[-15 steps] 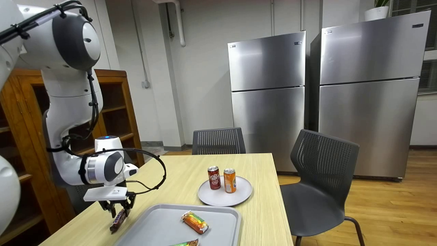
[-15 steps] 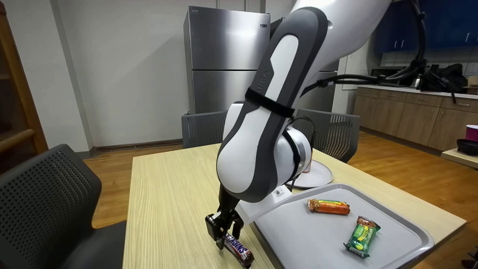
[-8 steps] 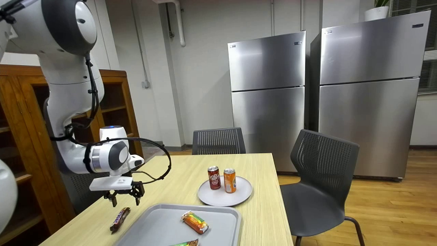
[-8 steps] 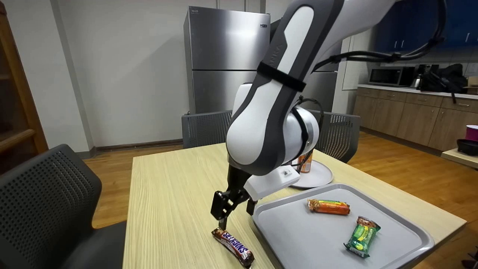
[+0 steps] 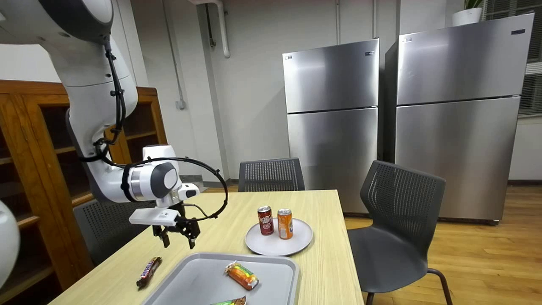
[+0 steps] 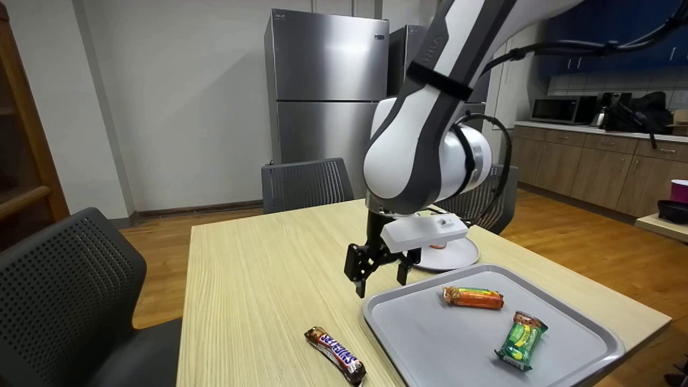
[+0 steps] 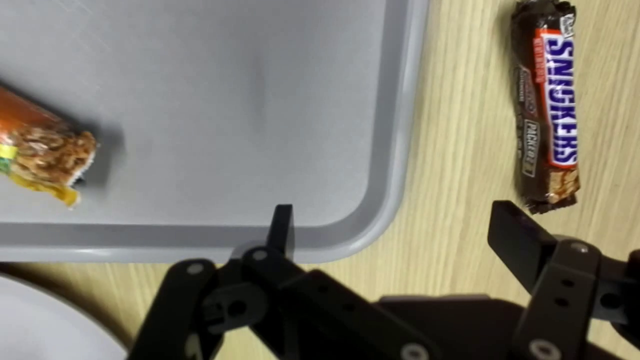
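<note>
The Snickers bar (image 6: 336, 355) lies flat on the desk (image 6: 258, 269), just beside the grey tray (image 6: 430, 344) and roughly along its edge; it is outside the rim and apart from the hand (image 6: 381, 286).

A second ago the hand was down with its fingers about one end of this bar; since then the fingers have parted, and the hand has lifted and swung toward the tray's corner, while the bar has stayed put; from that I judge the bar has been let go, so its handling looks finished for now. The hand hangs above the desk, fingers spread wide with nothing between them (in the wrist view one finger shows across the tray's rim, the other near the bar's end, yet both exterior views set it well above).

The bar's wrapper is glossy dark brown film, crimped at its ends, with blue letters on a white, red-edged panel; the tray is smooth and matt, likely plastic, with rounded corners and a raised lip; in it lie an orange-wrapped bar (image 6: 473, 298) and a green-wrapped bar (image 6: 521, 341), both blocky in shiny, puckered film. Farther out, a round, pale plate (image 5: 301, 239) carries a dark red can (image 5: 266, 221) and an orange can (image 5: 285, 224), both upright; beyond the desk stand a dark chair (image 5: 398, 212) with a perforated back and a refrigerator (image 5: 332, 144) of brushed metal.
</note>
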You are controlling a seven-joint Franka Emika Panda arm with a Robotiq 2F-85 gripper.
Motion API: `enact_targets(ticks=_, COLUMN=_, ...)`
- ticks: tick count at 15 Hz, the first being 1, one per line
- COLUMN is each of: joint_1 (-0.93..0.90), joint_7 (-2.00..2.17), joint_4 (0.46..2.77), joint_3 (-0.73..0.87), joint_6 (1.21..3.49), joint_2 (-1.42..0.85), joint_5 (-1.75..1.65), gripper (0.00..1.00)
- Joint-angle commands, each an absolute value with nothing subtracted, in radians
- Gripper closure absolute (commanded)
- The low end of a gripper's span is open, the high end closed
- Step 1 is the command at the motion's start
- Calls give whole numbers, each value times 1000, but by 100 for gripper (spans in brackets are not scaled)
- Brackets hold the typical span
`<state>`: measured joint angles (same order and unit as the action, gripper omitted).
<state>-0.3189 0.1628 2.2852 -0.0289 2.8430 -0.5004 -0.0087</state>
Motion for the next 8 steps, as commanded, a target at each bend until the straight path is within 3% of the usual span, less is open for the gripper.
enact_targets(ticks=1, joint_1=-303, joint_7=265, joint_4=2340, joint_3=7, joint_6=2809, joint_2=-434, joint_5=10, gripper=0)
enact_targets(ticks=8, joint_1=-301, joint_7=456, joint_4=2383, joint_3=119, joint_6=2783, joint_2=-414, joint_5=27, gripper=0)
